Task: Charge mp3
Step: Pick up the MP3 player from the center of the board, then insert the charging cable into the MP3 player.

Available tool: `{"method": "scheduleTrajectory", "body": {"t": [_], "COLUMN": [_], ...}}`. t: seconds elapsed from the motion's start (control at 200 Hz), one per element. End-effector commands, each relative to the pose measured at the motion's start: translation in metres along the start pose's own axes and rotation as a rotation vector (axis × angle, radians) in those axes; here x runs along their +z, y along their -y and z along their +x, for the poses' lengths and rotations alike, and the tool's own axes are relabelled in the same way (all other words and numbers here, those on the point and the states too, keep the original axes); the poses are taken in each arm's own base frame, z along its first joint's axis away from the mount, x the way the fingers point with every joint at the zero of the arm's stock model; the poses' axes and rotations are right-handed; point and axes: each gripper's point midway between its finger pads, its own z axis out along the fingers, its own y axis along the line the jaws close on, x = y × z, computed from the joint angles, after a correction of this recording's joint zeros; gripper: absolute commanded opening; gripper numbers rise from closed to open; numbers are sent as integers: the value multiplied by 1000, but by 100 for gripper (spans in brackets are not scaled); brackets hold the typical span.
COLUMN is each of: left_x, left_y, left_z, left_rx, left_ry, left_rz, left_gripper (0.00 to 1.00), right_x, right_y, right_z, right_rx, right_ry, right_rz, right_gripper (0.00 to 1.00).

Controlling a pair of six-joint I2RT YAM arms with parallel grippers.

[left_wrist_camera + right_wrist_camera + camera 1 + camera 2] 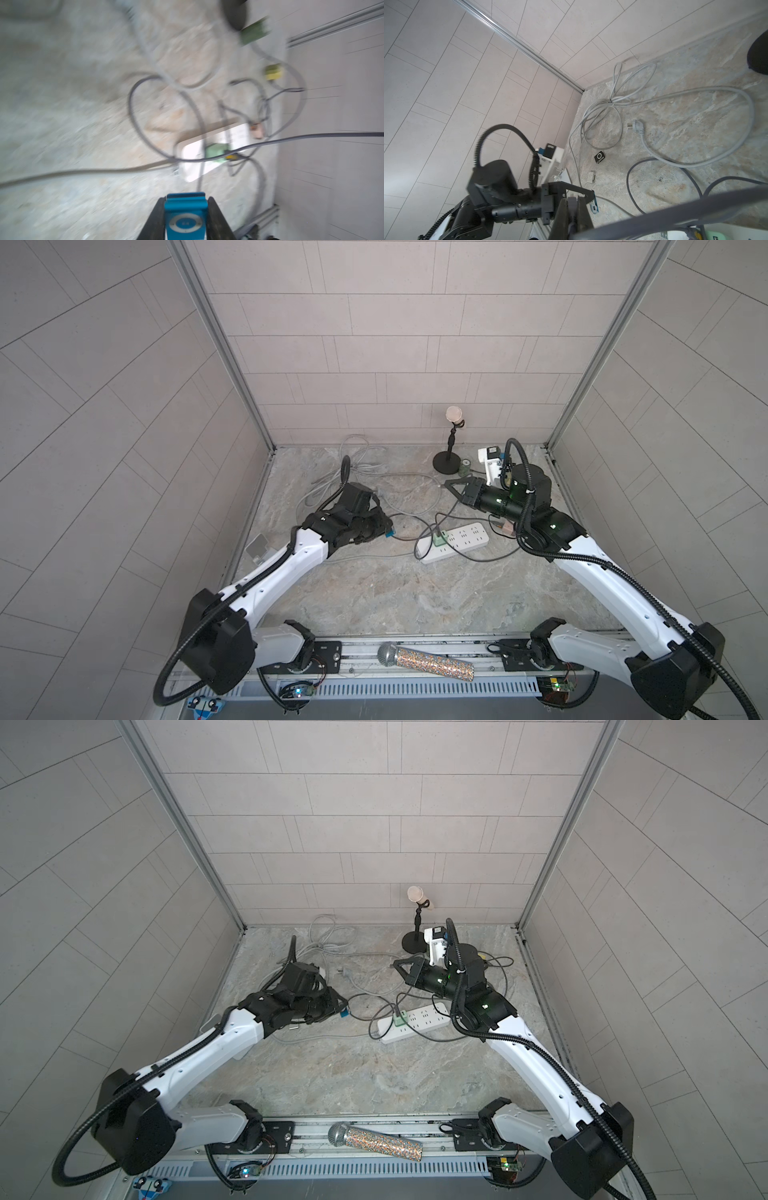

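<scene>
A blue mp3 player [185,220] with a round control wheel sits clamped between the fingers of my left gripper [185,199], which is shut on it. Both top views show that gripper [384,526] [338,1006] low over the table, left of the white power strip [455,541], with the blue mp3 [390,534] at its tip. My right gripper [572,200] is shut on a dark grey cable [675,209] that sweeps across the wrist view. In a top view the right gripper [451,485] hovers behind the strip, pointing left. A green adapter [439,538] is plugged into the strip.
A coiled light grey power cord [357,460] and its loose plug [636,126] lie at the back left. A black player [599,157] and a white one [591,177] lie on the table. A microphone stand [451,448] is at the back, a glitter microphone [428,662] on the front rail.
</scene>
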Motion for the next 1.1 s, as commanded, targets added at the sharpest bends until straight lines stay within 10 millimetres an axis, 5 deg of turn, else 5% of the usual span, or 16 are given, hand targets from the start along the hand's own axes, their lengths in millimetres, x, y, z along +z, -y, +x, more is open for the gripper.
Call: {"method": "scheduleTrajectory", "body": {"t": [0.0,0.13,0.3,1.096], "left_x": [-22,-35,-45,-57], "left_y": [86,134,156,151], "left_z": [-39,-53,-54,-46], "left_rx": [99,117,143,176], "left_ry": [83,90,115,129], "left_rz": [299,479,590,584], "left_gripper": [3,0,0,0], "right_x": [-11,-13,-10,14], "right_y": [-24,-39,-58,-62], "right_z": [-28,-34,-24,1], "right_rx": [-153,-223,-351,-363], "right_ry": [83,77,75,-5], "right_rz": [10,11,-1,-23], "right_gripper": [0,0,0,0]}}
